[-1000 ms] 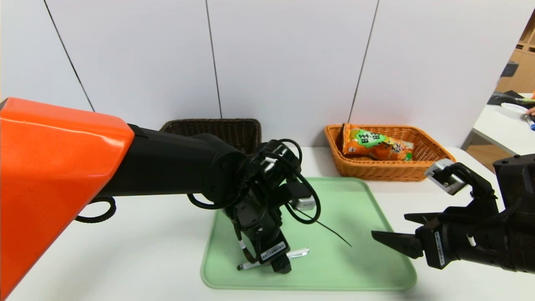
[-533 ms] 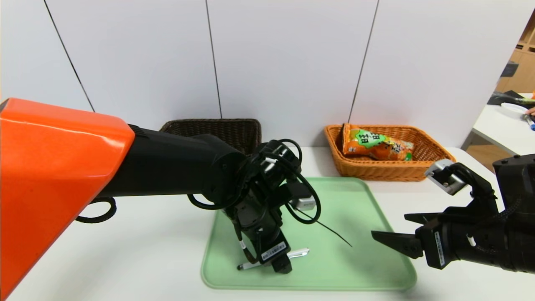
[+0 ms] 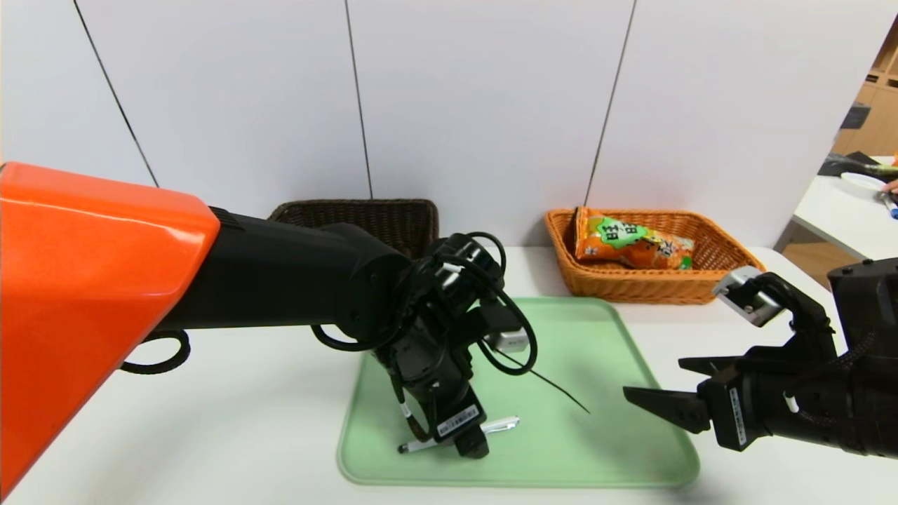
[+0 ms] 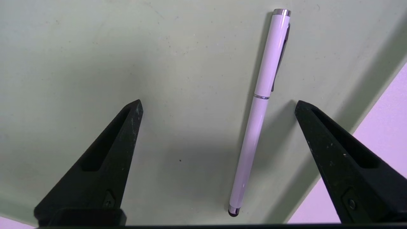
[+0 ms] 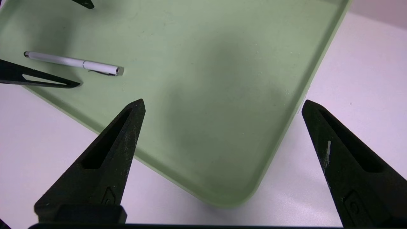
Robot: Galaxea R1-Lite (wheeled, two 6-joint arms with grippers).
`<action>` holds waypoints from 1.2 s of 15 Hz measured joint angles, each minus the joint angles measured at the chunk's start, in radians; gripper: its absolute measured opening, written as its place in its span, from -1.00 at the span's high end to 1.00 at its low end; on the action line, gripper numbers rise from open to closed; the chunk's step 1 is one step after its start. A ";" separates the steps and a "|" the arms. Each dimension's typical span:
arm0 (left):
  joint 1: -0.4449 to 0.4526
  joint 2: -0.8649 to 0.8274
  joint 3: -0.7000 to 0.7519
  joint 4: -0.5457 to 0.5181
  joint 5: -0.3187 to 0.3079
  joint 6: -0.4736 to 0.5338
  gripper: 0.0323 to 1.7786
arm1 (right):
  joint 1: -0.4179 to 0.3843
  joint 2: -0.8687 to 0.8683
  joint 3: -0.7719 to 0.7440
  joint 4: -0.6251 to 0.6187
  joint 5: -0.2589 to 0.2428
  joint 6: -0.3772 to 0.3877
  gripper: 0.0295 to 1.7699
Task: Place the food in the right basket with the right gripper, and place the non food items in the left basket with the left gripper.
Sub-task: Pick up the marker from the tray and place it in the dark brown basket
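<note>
While the snack bag (image 3: pixel 631 244) lies in the orange-tan basket (image 3: pixel 722 277), I see my left gripper (image 4: pixel 217 106) spread wide over the green tray (image 3: pixel 603 351), its fingers either side of a white pen (image 4: pixel 260 108). The right gripper (image 3: pixel 666 386) hangs open, empty, near the tray's right edge. The dark basket (image 3: pixel 372 217) stands behind.

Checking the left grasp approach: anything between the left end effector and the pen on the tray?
Nothing visible. The left end effector hangs open over the green tray, its fingers either side of the white pen, which lies flat and alone on the bare tray surface.
</note>
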 joint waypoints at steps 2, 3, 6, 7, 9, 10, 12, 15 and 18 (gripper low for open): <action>0.000 -0.002 0.004 0.000 0.000 0.003 -0.90 | 0.000 0.000 0.000 0.000 0.000 0.000 -0.92; 0.000 -0.002 0.005 0.000 0.000 0.003 -0.90 | 0.000 0.000 0.000 0.000 0.000 0.000 -0.92; 0.000 -0.002 0.010 0.000 0.000 0.006 -0.90 | 0.000 0.000 -0.001 0.000 0.000 0.000 -0.92; 0.000 -0.003 0.010 -0.001 0.000 0.006 -0.90 | 0.000 0.000 -0.002 0.000 0.000 0.000 -0.92; 0.000 -0.005 0.011 -0.002 -0.001 0.006 -0.70 | 0.000 0.000 -0.004 0.000 0.000 0.000 -0.92; 0.000 -0.006 0.011 -0.001 0.000 0.006 -0.52 | 0.000 0.000 -0.005 -0.001 0.000 0.000 -0.92; 0.000 -0.005 0.012 -0.001 0.000 0.006 -0.18 | 0.000 0.001 -0.006 0.000 0.000 0.000 -0.92; -0.002 -0.004 0.012 0.000 0.000 0.008 0.17 | 0.000 0.002 -0.007 -0.001 0.000 0.000 -0.92; -0.002 -0.002 0.014 0.000 -0.001 0.008 0.96 | 0.000 0.002 -0.007 -0.001 0.000 0.000 -0.92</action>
